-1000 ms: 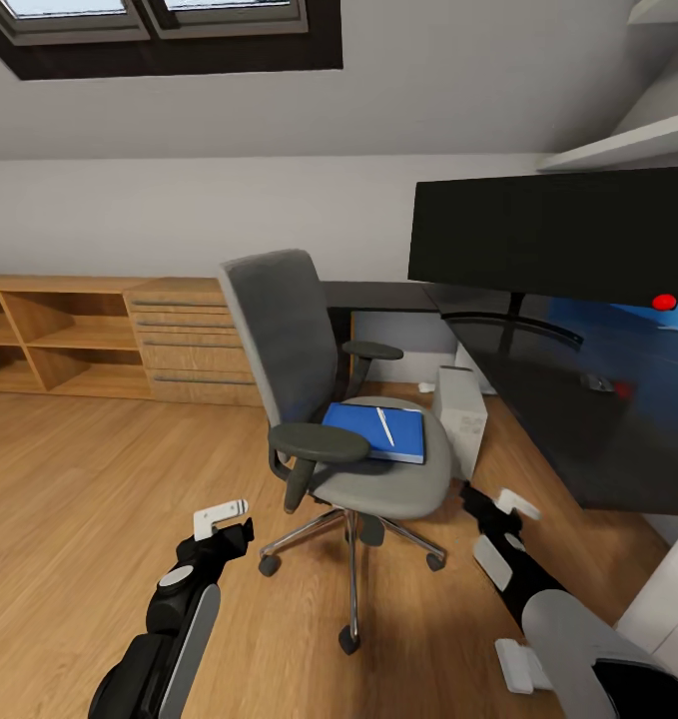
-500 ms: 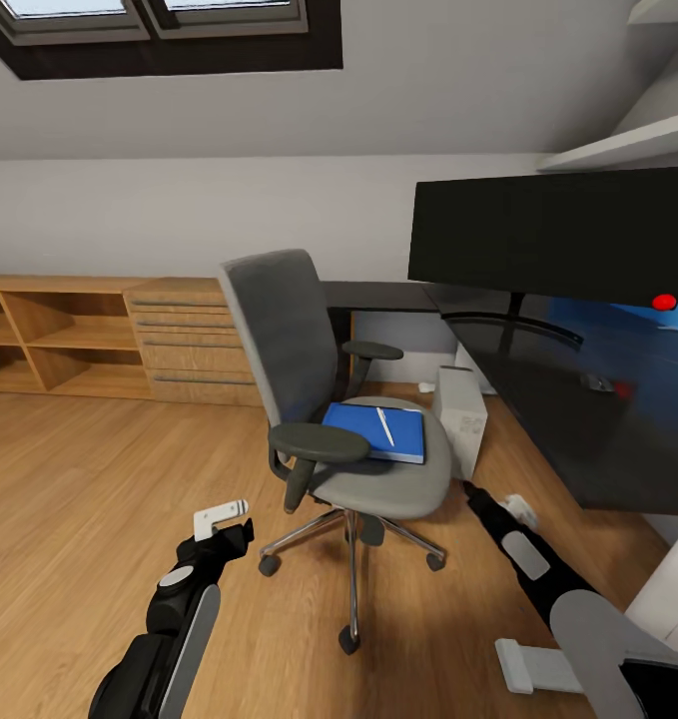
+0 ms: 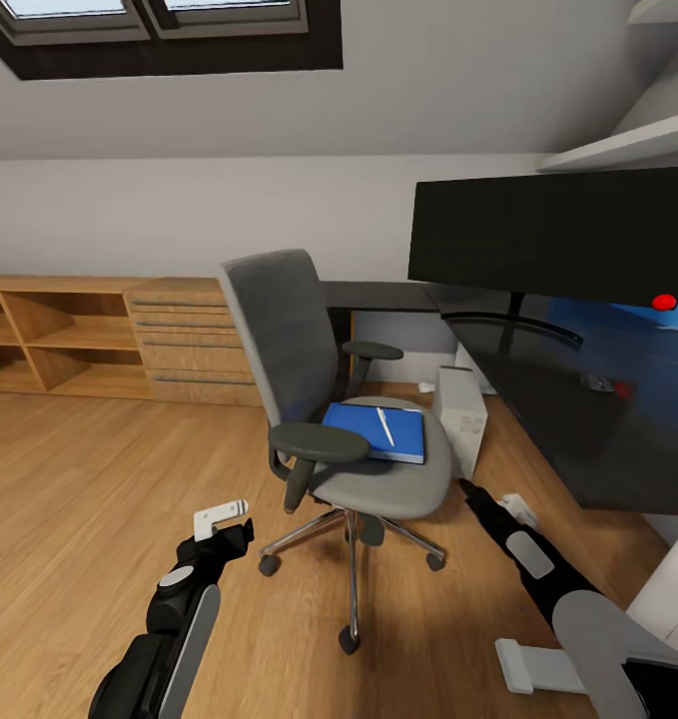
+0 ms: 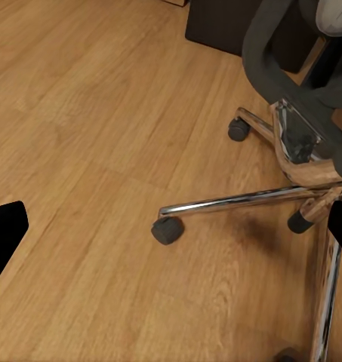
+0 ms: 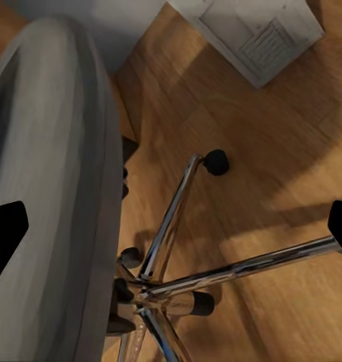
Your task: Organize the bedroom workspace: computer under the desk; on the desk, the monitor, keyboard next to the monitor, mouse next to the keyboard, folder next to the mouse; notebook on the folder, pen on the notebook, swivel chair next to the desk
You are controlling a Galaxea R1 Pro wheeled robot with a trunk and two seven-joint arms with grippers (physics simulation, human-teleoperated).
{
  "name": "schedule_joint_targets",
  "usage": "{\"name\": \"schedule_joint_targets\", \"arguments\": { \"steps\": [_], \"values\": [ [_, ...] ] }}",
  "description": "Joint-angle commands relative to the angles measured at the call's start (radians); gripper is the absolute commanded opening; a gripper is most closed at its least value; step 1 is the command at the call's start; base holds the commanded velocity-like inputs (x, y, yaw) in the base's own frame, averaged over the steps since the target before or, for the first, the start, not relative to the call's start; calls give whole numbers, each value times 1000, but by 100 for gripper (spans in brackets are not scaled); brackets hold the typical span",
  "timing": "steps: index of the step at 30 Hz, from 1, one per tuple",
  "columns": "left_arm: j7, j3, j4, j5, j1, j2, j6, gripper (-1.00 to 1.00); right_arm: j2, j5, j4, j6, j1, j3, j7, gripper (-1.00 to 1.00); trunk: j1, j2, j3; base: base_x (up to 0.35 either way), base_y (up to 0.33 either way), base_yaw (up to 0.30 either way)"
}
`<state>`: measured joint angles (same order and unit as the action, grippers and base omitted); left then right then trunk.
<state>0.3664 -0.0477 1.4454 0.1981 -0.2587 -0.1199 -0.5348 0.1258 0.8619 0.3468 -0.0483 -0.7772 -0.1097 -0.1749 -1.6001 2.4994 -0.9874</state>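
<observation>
My R gripper (image 3: 468, 488) sits low beside the seat's desk-side edge, fingers spread wide in the wrist view, holding nothing. L gripper (image 3: 222, 519) hangs over bare wood floor (image 3: 69, 499) on the chair's other side, also wide open & empty.

Grey upholstered swivel chair with black armrests and chrome star base (image 3: 350, 399) stands just off the glossy black desk top (image 3: 568, 419). Bright blue flat folder (image 3: 376, 430) lies on the seat toward the backrest, thin pale pen (image 3: 384, 425) resting across it. Light grey-white tower computer (image 3: 461, 414) is on the floor at the desk's near edge; wide black monitor (image 3: 548, 235) is on the desk.

I reckon the folder step is in hand. Next I'd raise the R arm above seat level and approach the folder's desk-side edge; pen prob. slides off if tilted.
</observation>
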Motion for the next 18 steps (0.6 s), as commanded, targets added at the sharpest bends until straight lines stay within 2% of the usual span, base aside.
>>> {"name": "schedule_joint_targets", "arguments": {
  "steps": [1, 5, 11, 13, 18],
  "values": [
    [9, -1, 1, 11, -1, 0, -2, 100, 0, 8, 0, -5, 0, -10, -5, 100, 0, 0, -1, 0, 0, 0],
    [9, -1, 1, 11, -1, 0, -2, 100, -1, 9, 0, -4, 0, -27, -6, 100, 0, 0, -1, 21, 0, 0],
    [9, -1, 1, 10, -1, 0, -2, 100, -3, 9, 1, 1, 0, -54, -5, 100, 0, 0, -1, 224, 0, 0],
    [9, -1, 1, 10, -1, 1, -3, 100, -5, 9, 1, 3, 0, -86, -6, 100, 0, 0, -1, 193, 0, 0],
    [9, -1, 1, 10, -1, 2, -3, 100, -8, 9, 1, 7, 0, -110, -4, 100, 0, 0, -1, 69, 0, 0]
  ]
}}
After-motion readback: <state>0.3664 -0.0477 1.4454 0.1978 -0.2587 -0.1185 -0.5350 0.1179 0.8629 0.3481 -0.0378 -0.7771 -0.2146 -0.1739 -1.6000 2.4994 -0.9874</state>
